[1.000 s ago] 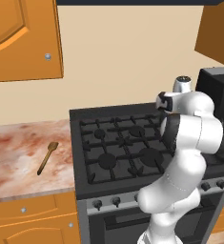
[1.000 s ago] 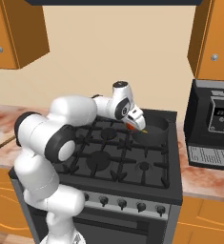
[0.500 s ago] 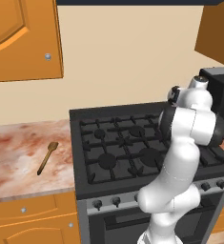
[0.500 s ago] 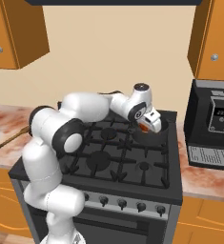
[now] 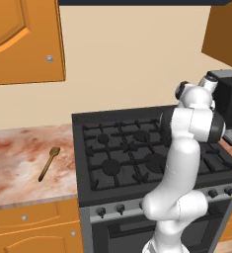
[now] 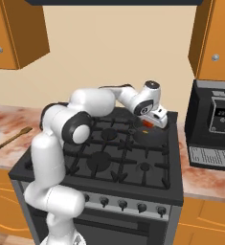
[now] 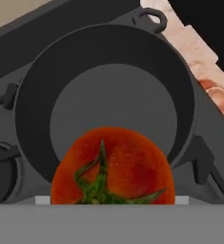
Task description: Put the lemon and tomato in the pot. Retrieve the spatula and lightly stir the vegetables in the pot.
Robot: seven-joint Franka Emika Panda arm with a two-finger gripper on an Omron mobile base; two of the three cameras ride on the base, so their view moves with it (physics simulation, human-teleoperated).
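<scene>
I have the hand (image 6: 152, 119) out over the back right of the stove (image 6: 109, 158), and it is gripping the tomato (image 7: 112, 167), which sits right in front of the hand camera with its green stem toward me. Beyond the tomato I look straight into the pot (image 7: 108, 47): dark, round, with nothing in it that the hand camera shows. From the right base camera a bit of red shows under the hand, just above the pot (image 6: 147, 136), so I judge the tomato is held over the pot's near side, not its middle.

My worry is the release. If I let go here, the tomato may catch the near rim and roll off across the burner grates, maybe down to the floor. I would rather move a little further over the pot's middle and come lower before letting go, so it does not bounce out of the shallow pot.

I can find a bit of the yellow lemon at the pot's near rim in the right base camera, and I take it that the lemon is in already.

The spatula (image 5: 49, 163) lies on the counter (image 5: 19, 163) left of the stove, well apart from the pot. That is a long swing across, and its slim flat handle could slip from a careless grip.
</scene>
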